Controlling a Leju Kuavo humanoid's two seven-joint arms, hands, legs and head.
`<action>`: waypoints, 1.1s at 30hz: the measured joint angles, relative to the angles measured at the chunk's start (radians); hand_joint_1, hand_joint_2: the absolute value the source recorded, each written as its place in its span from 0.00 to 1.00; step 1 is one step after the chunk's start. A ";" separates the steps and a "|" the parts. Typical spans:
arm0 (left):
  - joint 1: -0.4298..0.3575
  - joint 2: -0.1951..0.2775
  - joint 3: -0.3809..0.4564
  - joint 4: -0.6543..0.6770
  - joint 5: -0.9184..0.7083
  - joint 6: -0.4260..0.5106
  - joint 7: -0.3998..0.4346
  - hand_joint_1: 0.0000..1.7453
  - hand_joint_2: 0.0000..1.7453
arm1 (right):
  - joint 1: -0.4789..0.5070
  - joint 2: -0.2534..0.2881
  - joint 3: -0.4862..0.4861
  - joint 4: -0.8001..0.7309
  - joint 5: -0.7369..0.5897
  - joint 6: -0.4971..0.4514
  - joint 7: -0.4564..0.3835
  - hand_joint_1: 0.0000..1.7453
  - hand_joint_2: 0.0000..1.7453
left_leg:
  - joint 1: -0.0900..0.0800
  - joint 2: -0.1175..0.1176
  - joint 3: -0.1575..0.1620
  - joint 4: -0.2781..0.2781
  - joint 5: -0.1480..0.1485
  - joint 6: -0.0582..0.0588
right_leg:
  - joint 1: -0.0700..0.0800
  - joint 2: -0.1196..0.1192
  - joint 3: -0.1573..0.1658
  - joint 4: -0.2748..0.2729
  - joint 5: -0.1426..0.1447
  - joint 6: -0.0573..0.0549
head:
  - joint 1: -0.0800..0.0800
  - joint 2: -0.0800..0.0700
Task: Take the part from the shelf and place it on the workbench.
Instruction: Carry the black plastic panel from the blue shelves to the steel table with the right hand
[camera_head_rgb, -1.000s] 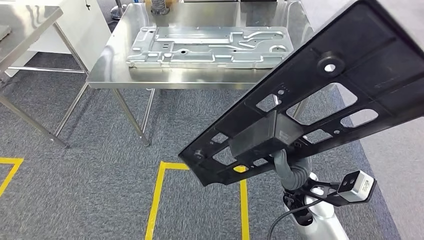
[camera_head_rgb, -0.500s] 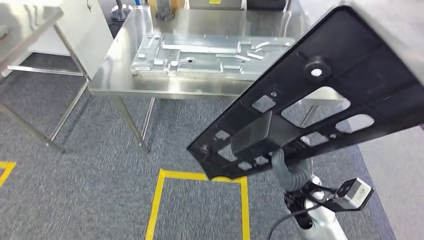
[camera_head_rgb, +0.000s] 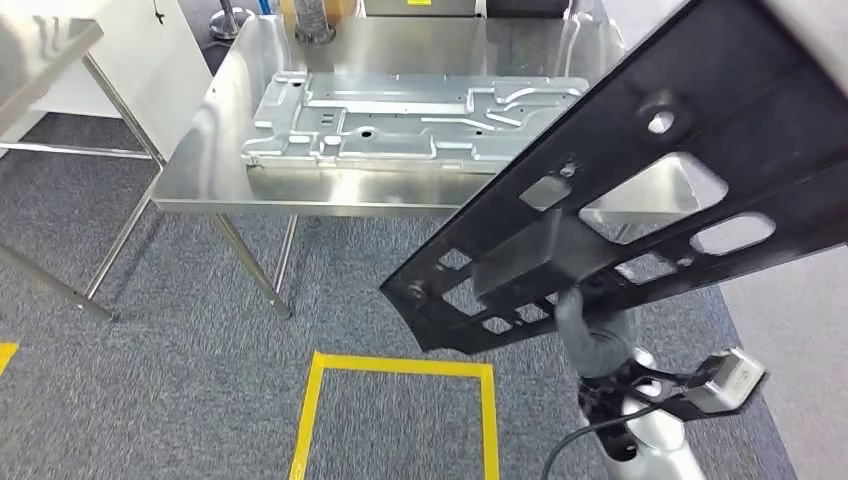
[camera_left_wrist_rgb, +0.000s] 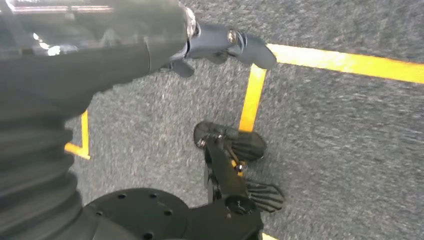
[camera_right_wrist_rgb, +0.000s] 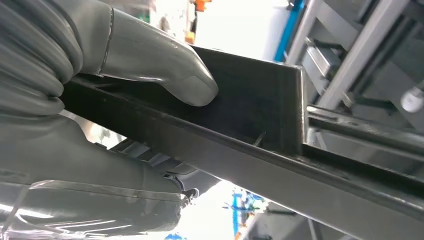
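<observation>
I have the black part up in the air on my right side, a long flat perforated panel tilted so its far end rises toward the upper right. My right hand is clamped on its edge: in the right wrist view the thick thumb presses flat on one face of the panel and the rest of the hand wraps under the rim. In the head view the hand sits beneath the panel, near the middle of its lower long edge, mostly hidden by it.

My left hand hangs down by my side over the grey carpet with its yellow floor tape; the view is blurred, and I cannot tell how its fingers lie.

The steel desk stands ahead and to the left, and a silver stamped metal plate already lies on it. The black panel overlaps the desk's right corner in the head view, but it is held above, not resting there.

I judge this to be the carry step, pick-up done, placing still ahead. Next I need to close in on the desk, level the panel, and lower it onto bare steel or squarely on the plate, watching the long far end for a clip against the desk edge.
</observation>
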 joint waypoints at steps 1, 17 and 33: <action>-0.002 0.000 0.000 0.000 0.000 0.000 0.001 0.00 1.00 | -0.003 0.000 -0.007 -0.009 -0.007 0.008 0.004 1.00 1.00 | 0.002 0.000 -0.035 0.055 0.002 -0.004 | -0.002 -0.001 0.015 -0.007 -0.006 -0.004 | -0.001 0.000; 0.000 0.002 0.000 0.000 0.002 0.006 0.007 0.00 1.00 | -0.002 0.006 -0.033 -0.046 0.004 0.061 -0.020 1.00 1.00 | 0.003 -0.001 -0.104 -0.074 0.101 0.036 | -0.003 0.003 0.082 0.148 -0.135 0.042 | -0.002 0.000; -0.004 0.000 0.000 0.000 0.002 0.009 0.009 0.00 1.00 | -0.012 0.022 -0.050 -0.051 -0.014 0.060 -0.037 1.00 1.00 | 0.001 -0.003 -0.108 0.123 -0.025 -0.015 | -0.003 0.000 0.032 -0.002 -0.023 -0.010 | -0.011 0.000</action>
